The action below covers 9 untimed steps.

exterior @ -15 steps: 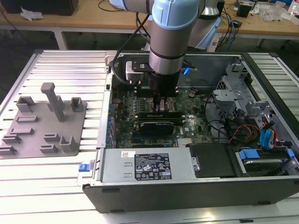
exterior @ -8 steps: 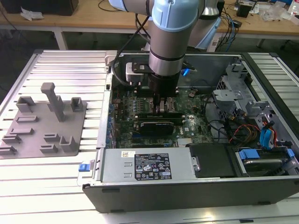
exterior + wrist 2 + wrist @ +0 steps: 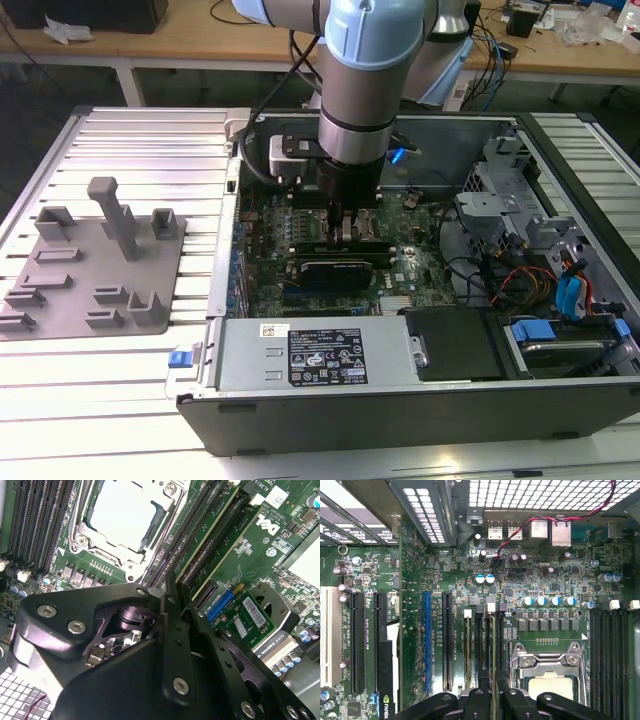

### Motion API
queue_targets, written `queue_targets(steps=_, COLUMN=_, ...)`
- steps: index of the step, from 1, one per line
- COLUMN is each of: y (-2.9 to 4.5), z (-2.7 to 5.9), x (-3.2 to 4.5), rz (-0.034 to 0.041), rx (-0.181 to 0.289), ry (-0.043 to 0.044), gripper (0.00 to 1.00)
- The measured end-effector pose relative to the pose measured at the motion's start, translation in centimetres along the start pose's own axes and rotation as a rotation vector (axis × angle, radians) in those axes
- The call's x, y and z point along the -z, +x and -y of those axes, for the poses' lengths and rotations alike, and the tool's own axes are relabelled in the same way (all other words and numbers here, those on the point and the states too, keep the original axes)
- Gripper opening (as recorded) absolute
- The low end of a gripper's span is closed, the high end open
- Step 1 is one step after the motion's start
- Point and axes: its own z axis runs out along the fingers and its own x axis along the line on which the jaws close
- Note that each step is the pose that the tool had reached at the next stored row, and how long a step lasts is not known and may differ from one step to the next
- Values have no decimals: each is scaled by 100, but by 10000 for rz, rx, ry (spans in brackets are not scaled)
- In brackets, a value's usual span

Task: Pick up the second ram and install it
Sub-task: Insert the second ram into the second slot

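Grey holder tray sits at the left of the exterior view on the slatted desk, its cradles bare. To its right, mid-frame, stands the open computer case, and the robot arm reaches straight down into it. The gripper hangs low over the motherboard, just above the black graphics card. The power supply runs along the case's near wall, and the drive cage fills the right of the frame.

In the first wrist view the gripper sits at the lower centre with its fingers drawn nearly together. A thin pale strip runs up from between them along a memory slot. I judge this to be the second ram, seen edge-on and pinched by the gripper. It lies in the bank of slots just left of the processor socket and right of the blue expansion slot. How deep it sits in the slot cannot be told.

The main danger is a crooked seat. If the stick meets the slot tilted or off its key notch, downward force could bend the board or damage the contacts. An end latch not fully opened would block one end. The neighbouring slots lie close by, so a sideways drift of the fingers could knock them or the socket frame.
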Motion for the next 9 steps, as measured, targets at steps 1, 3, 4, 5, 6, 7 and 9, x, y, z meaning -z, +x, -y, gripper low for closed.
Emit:
queue_targets(steps=1, y=-2, z=0, x=23, rz=3, rx=0, ry=1, gripper=16)
queue_targets(steps=3, y=-7, z=-2, x=117, rz=2, rx=0, ry=1, gripper=16)
queue_targets(steps=4, y=-8, z=-3, x=138, rz=2, rx=0, ry=0, gripper=16)
queue_targets(steps=5, y=-11, z=-4, x=180, rz=1, rx=-1, ry=0, gripper=16)
queue_targets(steps=6, y=-11, z=-3, x=181, rz=3, rx=1, ry=1, gripper=16)
queue_targets(steps=7, y=-11, z=24, x=183, rz=0, rx=-1, ry=-1, gripper=16)
queue_targets(steps=9, y=-12, z=67, x=184, rz=1, rx=-1, ry=-1, gripper=16)
